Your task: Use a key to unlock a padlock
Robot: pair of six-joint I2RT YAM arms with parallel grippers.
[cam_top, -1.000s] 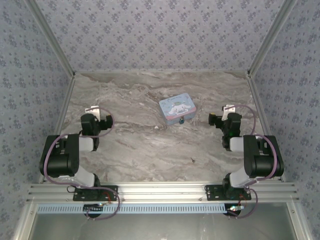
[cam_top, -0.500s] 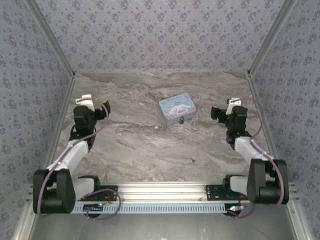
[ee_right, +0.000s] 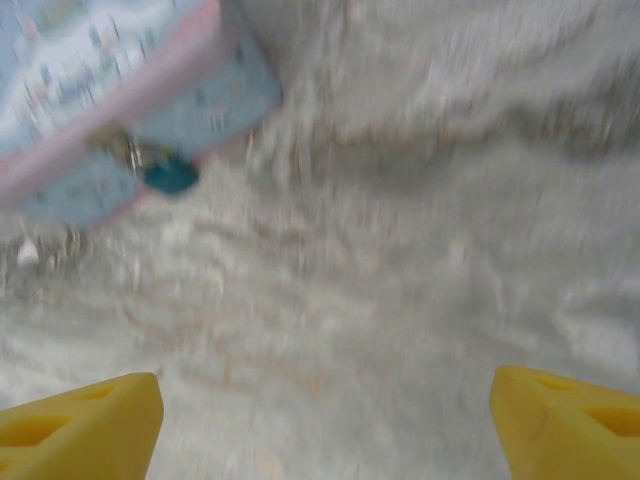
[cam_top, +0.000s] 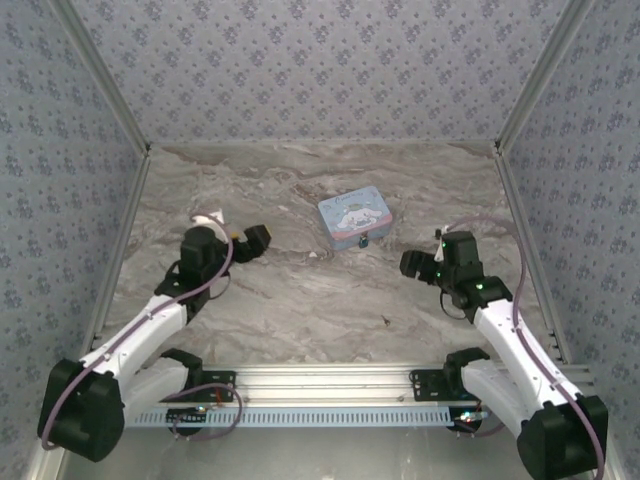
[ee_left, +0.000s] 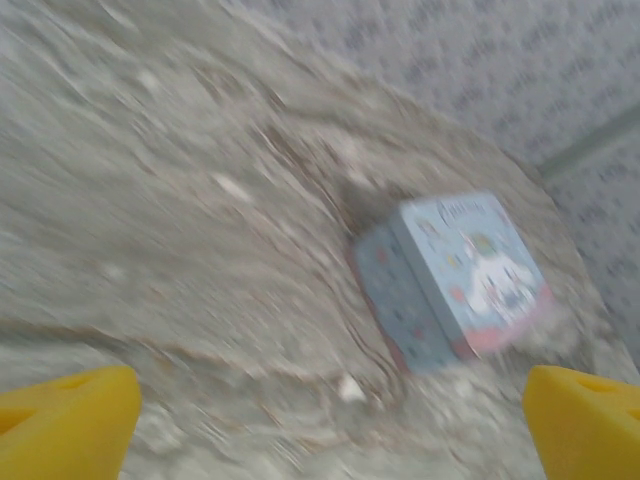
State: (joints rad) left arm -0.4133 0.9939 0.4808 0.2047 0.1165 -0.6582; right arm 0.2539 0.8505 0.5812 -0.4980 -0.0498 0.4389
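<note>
Blur smears both wrist views: the padlock (ee_right: 170,177) is a teal blob at the front of the cropped tin (ee_right: 110,80). The left gripper (ee_left: 328,425) and right gripper (ee_right: 322,425) gape wide, fingertips (ee_left: 70,425) cut off.

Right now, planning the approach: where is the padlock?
In the top view, the padlock sits at the near side of the tin box, mid-table, ahead and left of the right gripper.

The tin box (cam_top: 354,218) stands on the worktop (cam_top: 300,300), between and slightly rearward of the left hand (cam_top: 248,240) and right hand (cam_top: 418,263). Bare worktop separates it from each hand. Patterned walls (cam_top: 320,70) enclose three sides.
</note>
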